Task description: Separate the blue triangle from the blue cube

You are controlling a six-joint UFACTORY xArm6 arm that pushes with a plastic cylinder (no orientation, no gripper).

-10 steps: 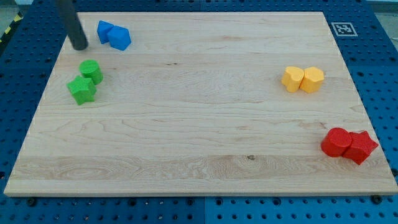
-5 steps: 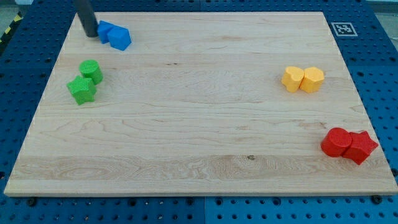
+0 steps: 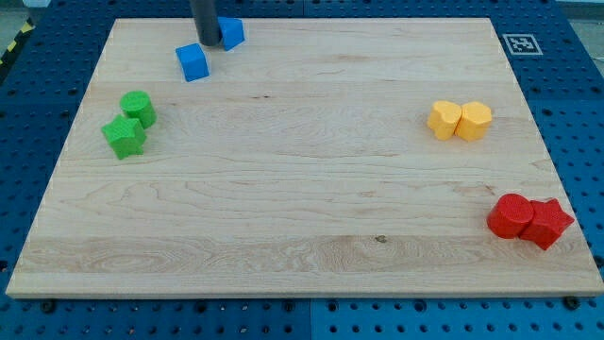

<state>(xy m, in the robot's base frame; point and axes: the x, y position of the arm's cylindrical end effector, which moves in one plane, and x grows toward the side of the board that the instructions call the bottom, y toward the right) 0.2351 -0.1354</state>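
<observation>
My tip (image 3: 209, 42) is at the view's top left, between two blue blocks. The blue cube (image 3: 192, 62) lies just below and left of the tip, apart from it by a small gap. The other blue block, the triangle (image 3: 231, 33), sits right against the rod on its right side, near the board's top edge. The two blue blocks are apart, with the rod between them.
Two green blocks (image 3: 127, 123) touch each other at the view's left. Two yellow blocks (image 3: 460, 121) sit together at the right. Two red blocks (image 3: 529, 220) sit together at the lower right. A marker tag (image 3: 520, 43) is on the blue table, just right of the board's top right corner.
My tip swept right along the top edge, from left of the blue pair to between them. The triangle was pushed right and up; the cube shifted slightly right and down.
</observation>
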